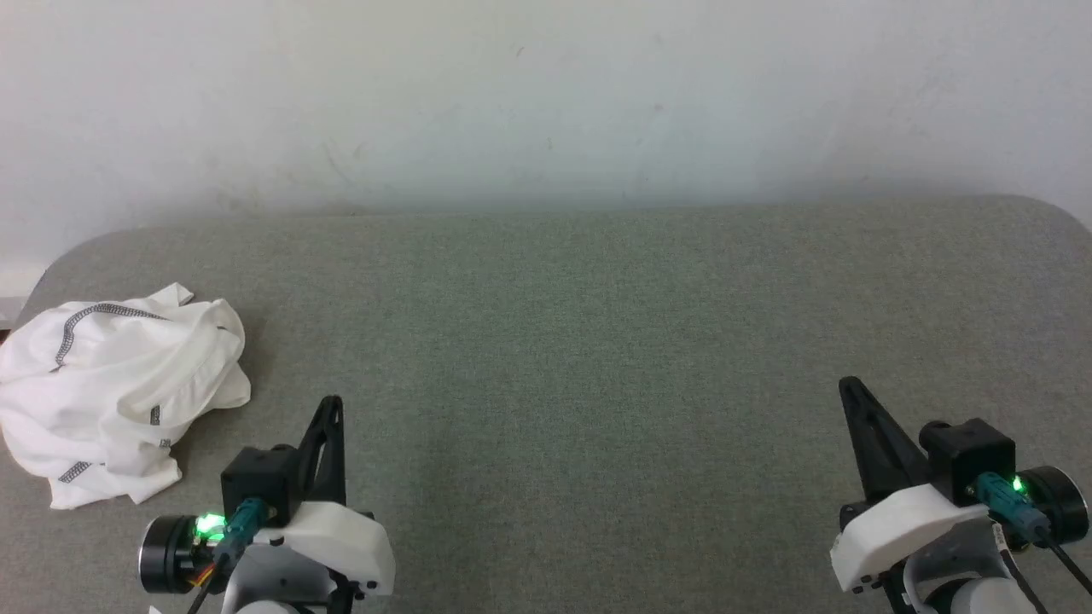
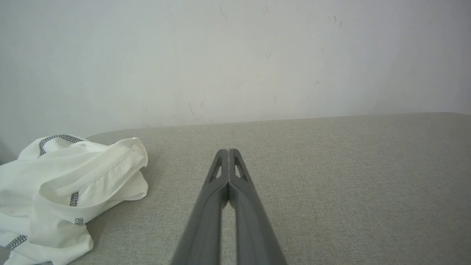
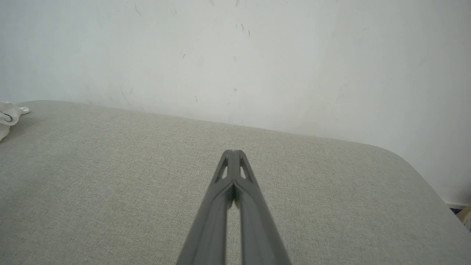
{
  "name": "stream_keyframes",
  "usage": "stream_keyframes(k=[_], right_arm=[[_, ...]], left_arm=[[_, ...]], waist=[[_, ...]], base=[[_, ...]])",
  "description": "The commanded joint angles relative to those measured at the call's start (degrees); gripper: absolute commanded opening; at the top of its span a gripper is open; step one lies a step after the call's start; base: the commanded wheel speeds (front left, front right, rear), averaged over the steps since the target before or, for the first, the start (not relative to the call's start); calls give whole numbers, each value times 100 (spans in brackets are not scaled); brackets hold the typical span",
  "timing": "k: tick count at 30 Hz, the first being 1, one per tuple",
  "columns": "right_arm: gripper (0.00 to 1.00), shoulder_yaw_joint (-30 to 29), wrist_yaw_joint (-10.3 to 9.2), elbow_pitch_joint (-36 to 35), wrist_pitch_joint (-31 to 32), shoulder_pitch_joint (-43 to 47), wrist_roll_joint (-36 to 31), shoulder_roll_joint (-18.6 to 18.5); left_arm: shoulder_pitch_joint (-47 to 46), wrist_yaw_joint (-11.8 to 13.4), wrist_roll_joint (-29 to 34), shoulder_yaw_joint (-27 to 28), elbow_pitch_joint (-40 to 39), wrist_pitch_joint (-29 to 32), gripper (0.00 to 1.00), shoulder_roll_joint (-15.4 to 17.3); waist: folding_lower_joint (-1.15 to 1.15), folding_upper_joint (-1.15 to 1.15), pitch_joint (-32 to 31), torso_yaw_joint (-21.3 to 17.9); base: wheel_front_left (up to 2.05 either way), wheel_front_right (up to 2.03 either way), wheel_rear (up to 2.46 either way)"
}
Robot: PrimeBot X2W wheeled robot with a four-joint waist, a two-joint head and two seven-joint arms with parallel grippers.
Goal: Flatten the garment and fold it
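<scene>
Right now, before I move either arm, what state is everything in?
garment: crumpled in a heap at the left end of the table, not flattened, not held.
left gripper: jaws shut, empty, near the garment but apart from it.
right gripper: jaws shut, empty, over bare table far from the garment.

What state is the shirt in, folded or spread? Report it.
Neither: crumpled. The garment lies in a rumpled heap at the left end of the grey surface, its dark seams running over loose bunched layers.
</scene>
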Motion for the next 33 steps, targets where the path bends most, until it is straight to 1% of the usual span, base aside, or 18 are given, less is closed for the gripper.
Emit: stream_keyframes(k=[1,10,11,33], right_arm=[[0,3,-12,-36,4,-83,-43,22],[0,3,-12,-36,4,-83,-43,22],[100,0,0,2,-1,2,3,-1],[100,-88,-2,35,-237,6,191,0]], left_arm=[[-71,-46,37,25,-29,1,0,-2],[-71,-46,37,25,-29,1,0,-2],[1,2,-3,-2,1,-1,100,0],[1,99,-131,-136,154,-237,100,0]], waist=[[0,0,0,0],[0,0,0,0],[0,0,0,0],[0,0,13,2]], base=[[0,0,0],[0,0,0],[0,0,0],[0,0,0]])
